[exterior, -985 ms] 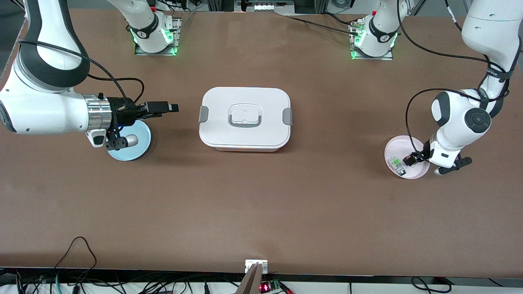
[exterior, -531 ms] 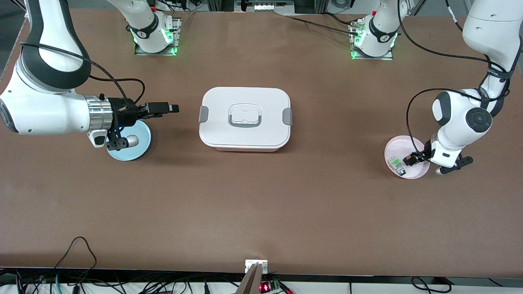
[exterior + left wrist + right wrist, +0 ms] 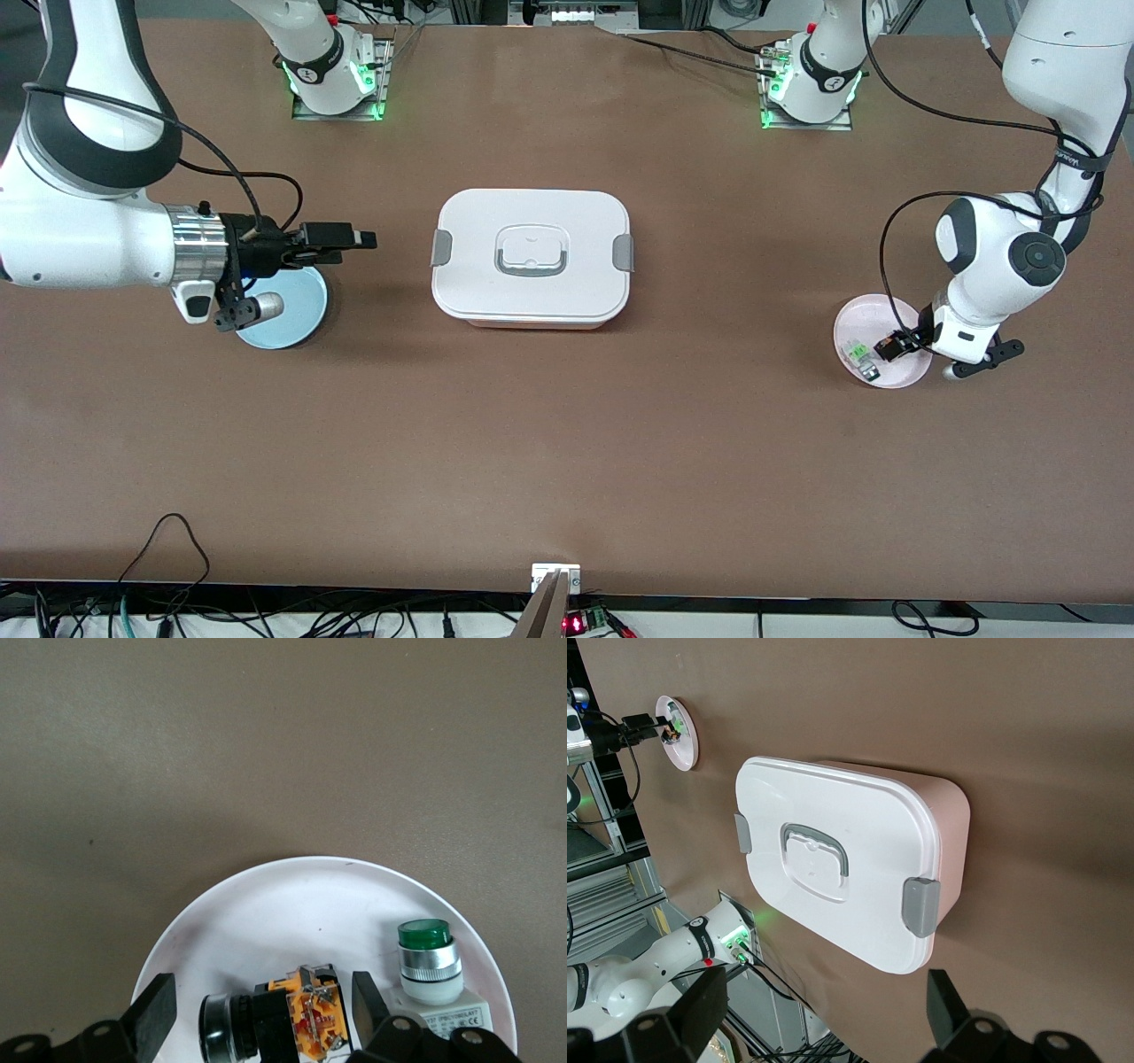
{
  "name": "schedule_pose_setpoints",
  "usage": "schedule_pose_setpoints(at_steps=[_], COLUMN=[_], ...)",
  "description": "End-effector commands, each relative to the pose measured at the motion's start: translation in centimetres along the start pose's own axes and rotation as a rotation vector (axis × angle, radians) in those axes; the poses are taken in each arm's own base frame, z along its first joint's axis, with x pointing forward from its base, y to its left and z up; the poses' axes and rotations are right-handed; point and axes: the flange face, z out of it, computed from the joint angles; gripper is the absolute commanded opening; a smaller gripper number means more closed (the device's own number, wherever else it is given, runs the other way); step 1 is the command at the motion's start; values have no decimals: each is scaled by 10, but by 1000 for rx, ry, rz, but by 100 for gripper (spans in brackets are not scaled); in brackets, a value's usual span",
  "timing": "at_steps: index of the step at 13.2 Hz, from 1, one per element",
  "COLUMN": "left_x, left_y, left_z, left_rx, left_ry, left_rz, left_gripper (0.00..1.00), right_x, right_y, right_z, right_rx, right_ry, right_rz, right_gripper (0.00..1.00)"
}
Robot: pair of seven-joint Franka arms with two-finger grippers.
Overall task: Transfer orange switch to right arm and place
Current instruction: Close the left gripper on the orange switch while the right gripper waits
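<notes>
Orange switch (image 3: 282,1020) lies on its side in the pink plate (image 3: 852,319), to the right of the white box, just beside a green switch (image 3: 429,967).

Left gripper (image 3: 257,1014) is low over the plate with its fingers (image 3: 158,1014) part open, one either side of the switch. One finger looks close to the orange body; I cannot tell whether either is touching. Not gripped yet, by the look of it.

Right gripper (image 3: 341,239) hangs over the bench between the blue plate (image 3: 301,319) and the white box (image 3: 530,257), fingers wide, empty, moving slowly.

Handling, as judged: the switch is small, light, rigid plastic with a round, smooth head that may roll or slip. Best hold is across the squarish orange-and-black body, leaving one end free for the right gripper to take.
</notes>
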Motion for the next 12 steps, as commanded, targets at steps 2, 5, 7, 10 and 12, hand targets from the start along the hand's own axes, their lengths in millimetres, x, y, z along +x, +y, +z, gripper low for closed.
schedule_pose_setpoints(at_steps=[2,5,7,10,12], left_x=[0,1,2,0,-1], left_y=[-9,-7,-6,-6,-5], left_z=[2,-2,-5,3,4], left_rx=[-25,-84,-90,-97,-99], left_ry=[-3,-12,-7,-4,-3], left_rz=[-29,-40,-39,-43,-48], left_gripper=[88,88,88,88,89], right_x=[-9,-13,-14,-15,-17], right_y=[0,15,25,29,31], right_z=[-5,-13,-17,-19,-18], right_rx=[12,21,27,30,32], right_ry=[2,-16,-34,-38,-50], right_rz=[-22,-1,12,-5,-1], right_gripper=[100,100,100,100,100])
